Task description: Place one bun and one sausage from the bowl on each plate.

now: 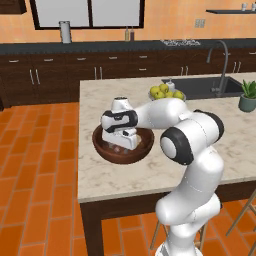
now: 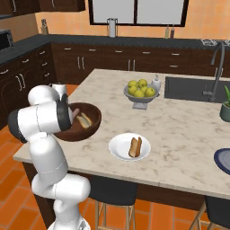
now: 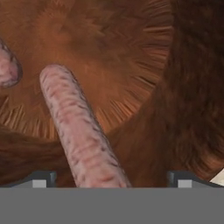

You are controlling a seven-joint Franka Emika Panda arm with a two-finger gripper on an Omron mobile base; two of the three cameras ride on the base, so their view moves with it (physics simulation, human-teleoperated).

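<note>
**Sausage pickup under way**

Left base view: the gripper [image 1: 121, 145] is lowered into the bowl [image 1: 145, 148].
Right base view: the white plate [image 2: 117, 152] holds only a bun.
Hand view: fingers [image 3: 40, 178] are spread around the sausage [image 3: 78, 133]; closing is judged next.

Gripper [image 1: 119, 146] low inside bowl [image 1: 145, 150]

The bowl [image 3: 131, 52] is dark-brown wood with streaked radial grain. A sausage [image 3: 81, 131] is mottled pink-brown. The white plate [image 2: 119, 150] carries a golden-tan bun [image 2: 134, 147]. At two o'clock, yellow-green fruit [image 2: 140, 89] fills a grey pedestal bowl [image 2: 140, 104] on the beige marbled counter [image 2: 179, 126].
</note>
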